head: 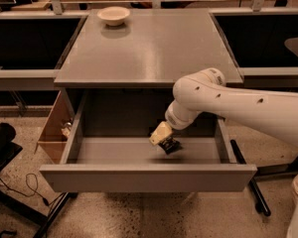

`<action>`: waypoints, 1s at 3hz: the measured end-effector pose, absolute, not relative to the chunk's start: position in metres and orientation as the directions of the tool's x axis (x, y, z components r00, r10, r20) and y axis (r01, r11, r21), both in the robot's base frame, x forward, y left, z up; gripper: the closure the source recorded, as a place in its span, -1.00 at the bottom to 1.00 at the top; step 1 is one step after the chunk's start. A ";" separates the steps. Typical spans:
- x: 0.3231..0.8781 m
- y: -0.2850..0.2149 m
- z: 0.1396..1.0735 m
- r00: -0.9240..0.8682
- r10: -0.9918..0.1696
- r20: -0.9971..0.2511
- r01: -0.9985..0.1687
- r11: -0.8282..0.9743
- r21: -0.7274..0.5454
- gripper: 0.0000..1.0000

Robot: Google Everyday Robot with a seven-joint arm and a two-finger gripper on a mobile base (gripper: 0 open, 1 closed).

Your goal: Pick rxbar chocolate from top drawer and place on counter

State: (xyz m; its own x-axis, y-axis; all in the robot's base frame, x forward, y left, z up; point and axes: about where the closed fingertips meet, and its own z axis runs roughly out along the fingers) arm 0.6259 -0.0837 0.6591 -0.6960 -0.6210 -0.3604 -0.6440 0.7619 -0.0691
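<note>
The gripper point(162, 135) reaches into the open top drawer point(139, 177), right of centre, its tip against the rxbar chocolate point(171, 146); whether it grips the bar cannot be told. The bar's long axis seems to run diagonally, back-left to front-right. On the grey counter point(154, 53) above, a white bowl point(113, 15) sits near the back left corner.
</note>
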 end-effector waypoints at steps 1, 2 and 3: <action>0.629 -0.076 0.635 -0.705 -0.607 -0.366 -0.642 0.766 -0.032 -1.00; 0.634 -0.052 0.617 -0.692 -0.618 -0.373 -0.672 0.740 0.021 -0.68; 0.636 -0.032 0.604 -0.673 -0.642 -0.367 -0.701 0.711 0.042 -0.21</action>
